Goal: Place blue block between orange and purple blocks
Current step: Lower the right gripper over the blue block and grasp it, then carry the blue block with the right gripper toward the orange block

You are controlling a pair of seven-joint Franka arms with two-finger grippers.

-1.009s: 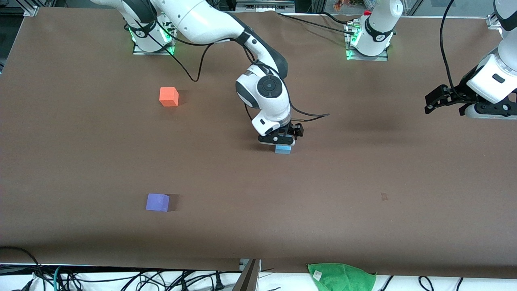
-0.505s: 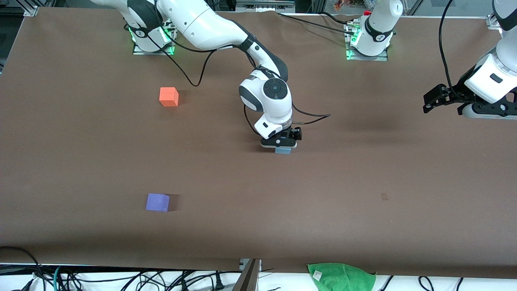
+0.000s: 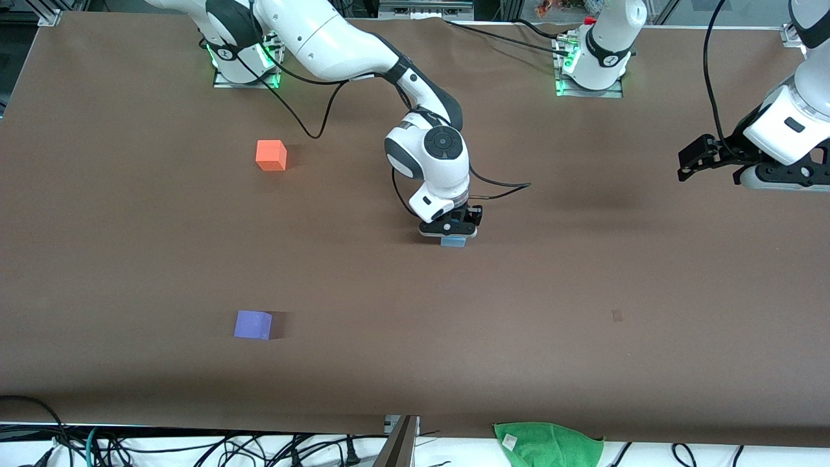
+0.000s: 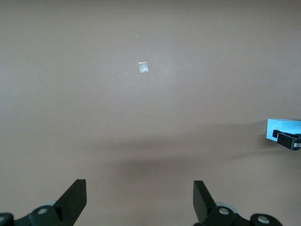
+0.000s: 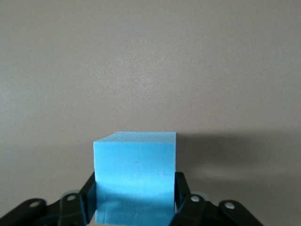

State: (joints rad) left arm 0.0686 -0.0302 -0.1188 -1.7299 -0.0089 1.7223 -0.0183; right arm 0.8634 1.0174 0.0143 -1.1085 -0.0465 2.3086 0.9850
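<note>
Three cubes lie on the brown worktop [image 3: 583,272]. The blue block [image 3: 454,242] sits near mid-worktop, enclosed by the right pincer [image 3: 452,233], which stands low over it; in the right wrist view the fingers [image 5: 89,195] flank two opposite side faces of the cube [image 5: 135,181], and the pincer is still closing on it. The cube is upright, its top face level and its lower edge at the worktop surface; having equal sides, it shows no long axis, and one flat face is turned toward the front camera.

The orange block [image 3: 271,155] rests toward the right arm's end, farther from the front camera than the blue block. The purple block [image 3: 253,324] also rests toward the right arm's end, nearer the front camera. Bare worktop separates these two, and both lie well apart from the blue block.

The left pincer [image 3: 697,159] waits over the left arm's end of the worktop, near its edge, with jaws spread wide [image 4: 138,202] and holding nothing. A green cloth [image 3: 548,444] lies off the worktop's edge nearest the front camera.
</note>
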